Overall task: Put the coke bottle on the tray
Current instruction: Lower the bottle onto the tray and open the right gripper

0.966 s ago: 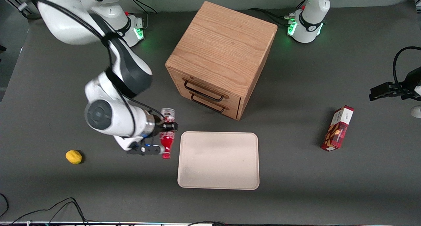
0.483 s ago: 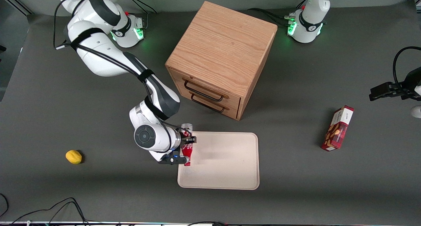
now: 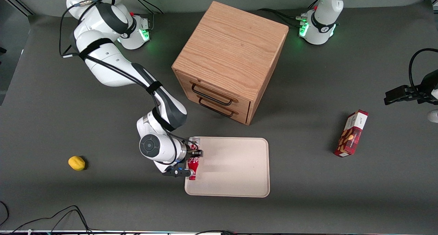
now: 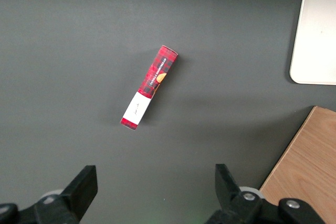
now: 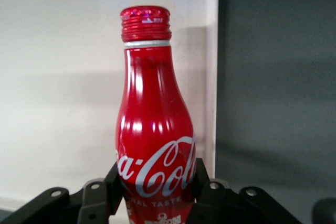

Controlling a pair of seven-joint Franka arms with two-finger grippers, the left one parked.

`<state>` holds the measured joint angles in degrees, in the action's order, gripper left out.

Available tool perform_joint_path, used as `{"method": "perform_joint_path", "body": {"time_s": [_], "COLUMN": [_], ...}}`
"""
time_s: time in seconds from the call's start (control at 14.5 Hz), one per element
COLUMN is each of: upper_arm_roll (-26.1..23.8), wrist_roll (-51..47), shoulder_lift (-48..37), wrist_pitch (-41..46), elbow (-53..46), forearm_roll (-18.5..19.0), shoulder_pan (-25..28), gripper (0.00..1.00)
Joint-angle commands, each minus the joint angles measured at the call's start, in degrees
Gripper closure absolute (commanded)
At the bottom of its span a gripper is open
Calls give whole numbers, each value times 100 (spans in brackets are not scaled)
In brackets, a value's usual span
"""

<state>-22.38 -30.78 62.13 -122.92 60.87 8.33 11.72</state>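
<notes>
While end effector point(image 3: 192, 154) grips coke bottle point(image 3: 193, 161), tray point(image 3: 232, 166) beneath.

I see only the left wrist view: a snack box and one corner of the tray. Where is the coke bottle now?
Observer: The gripper holds the coke bottle over the tray, at its edge toward the working arm's end of the table.
Operator: Is the grip good?
Observer: In the right wrist view the fingers press on both sides of the coke bottle's lower body, level with the white lettering.
Operator: Is anything else near that edge?
Observer: Only a small yellow fruit, well apart from the tray, farther toward the working arm's end.
</notes>
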Motion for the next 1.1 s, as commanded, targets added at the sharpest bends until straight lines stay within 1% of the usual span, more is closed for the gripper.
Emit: {"method": "perform_joint_path", "body": {"time_s": [0.0, 0.14, 0.21, 0.55, 0.69, 0.9, 1.03], "upper_arm_roll": [102, 111, 111, 111, 111, 111, 111], "wrist_roll": [-165, -183, -235, -297, -306, -306, -315], "shoulder_lift": [115, 106, 106, 89, 71, -43, -35], "wrist_pitch": [-39, -39, -39, -39, -30, 40, 40], "elbow": [-295, -295, -287, -269, -260, -234, -216], "forearm_roll": [143, 143, 143, 152, 239, 266, 388], "shoulder_pan": [155, 164, 164, 164, 164, 155, 164], "gripper": [100, 100, 1, 0, 0, 0, 0]}}
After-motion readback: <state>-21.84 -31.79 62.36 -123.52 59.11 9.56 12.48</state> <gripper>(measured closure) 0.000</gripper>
